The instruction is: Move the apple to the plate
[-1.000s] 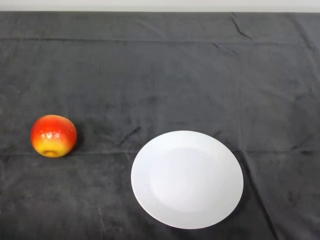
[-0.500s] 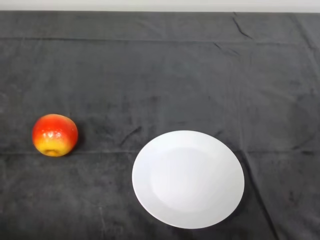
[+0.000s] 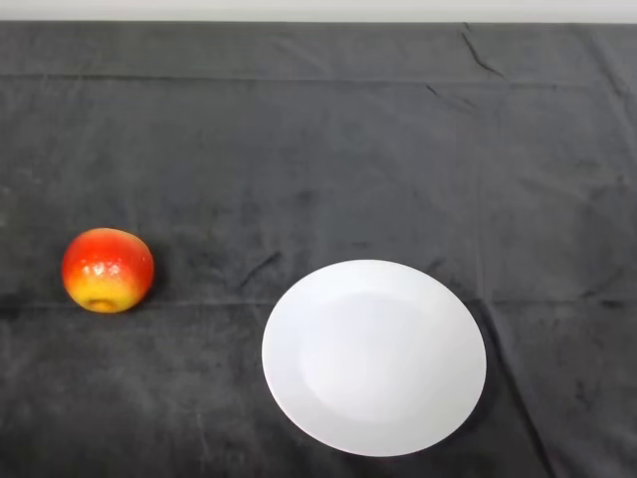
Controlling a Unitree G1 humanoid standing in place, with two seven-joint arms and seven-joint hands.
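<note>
A dark cloth is spread over the whole table, and on it a white plate is seen lying bare at the near right of centre. The apple is found well apart from it, at the left on the cloth. No hand is shown, so its state cannot be told; the reach to the apple is judged under way, and a grasp round it is called for next.

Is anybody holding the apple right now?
No, nothing is held. The round red-and-yellow apple sits alone on the dark cloth, beside the round white plate.
</note>
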